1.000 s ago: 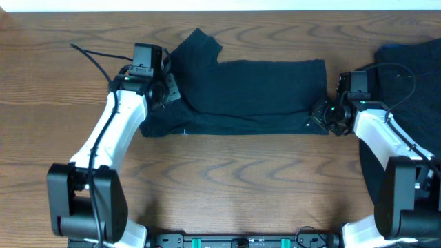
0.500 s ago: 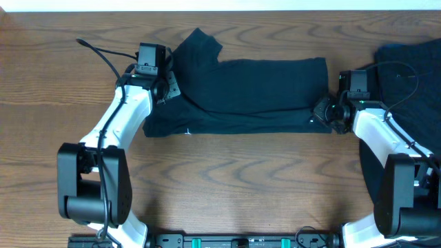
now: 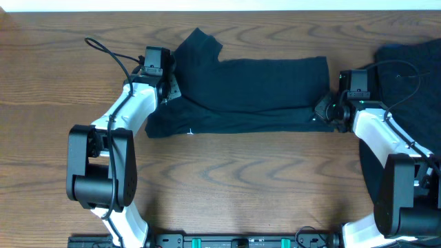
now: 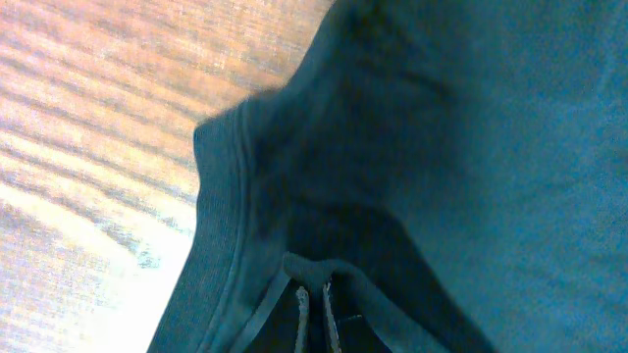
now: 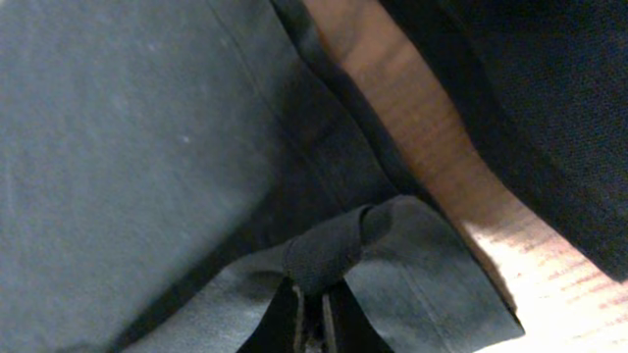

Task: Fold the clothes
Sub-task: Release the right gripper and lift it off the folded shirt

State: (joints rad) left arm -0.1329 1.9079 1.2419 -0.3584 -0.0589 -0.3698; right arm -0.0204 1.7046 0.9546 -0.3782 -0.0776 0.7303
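Folded T-shirt (image 3: 262, 89) lies lengthwise left to right

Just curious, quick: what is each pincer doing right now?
Left pincer: shut on the T-shirt.
Right pincer: shut on the same T-shirt.

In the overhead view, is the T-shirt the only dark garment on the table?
No: besides the T-shirt in the middle, a second dark garment lies at the right edge of the table.
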